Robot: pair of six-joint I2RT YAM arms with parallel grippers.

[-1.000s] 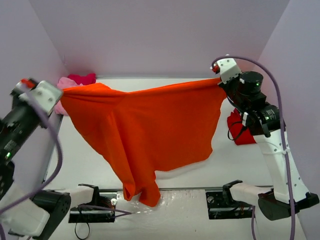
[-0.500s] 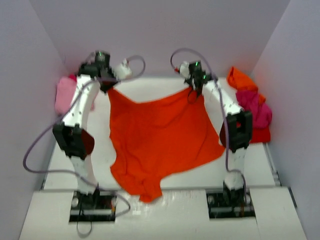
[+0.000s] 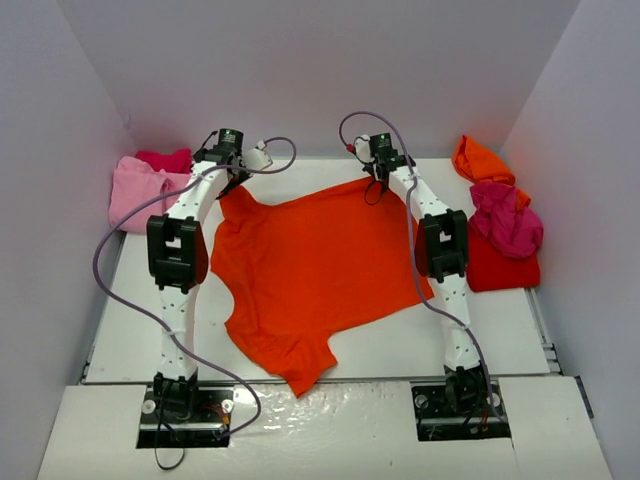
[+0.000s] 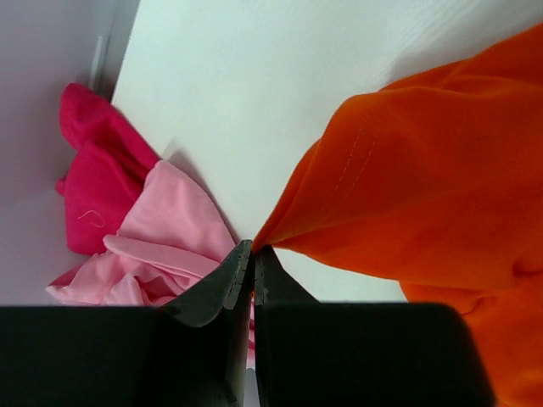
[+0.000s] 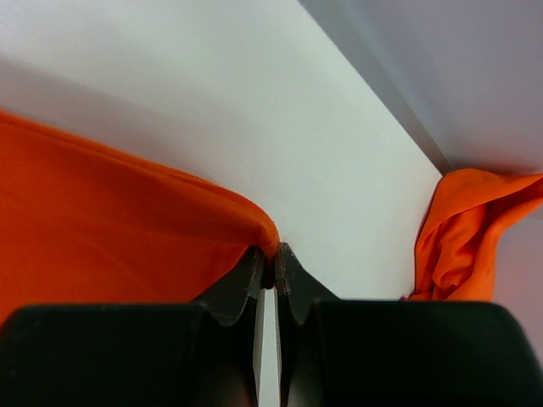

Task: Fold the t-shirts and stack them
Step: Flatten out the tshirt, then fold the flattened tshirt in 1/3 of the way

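Orange-red tee lies spread on table, centre, btwn both arms; its lower end reaches the near edge.
L gripper: jaws pressed together, pinching the tee's far-left corner.
R gripper: jaws pressed together, pinching the far-right corner.
Pink tee and magenta tee are bunched far left.
Orange tee, 2nd magenta tee and red tee are piled at right.

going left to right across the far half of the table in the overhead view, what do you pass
light pink tee → left gripper → orange-red tee, a far corner pinched in each gripper → right gripper → heap of tees by the right wall
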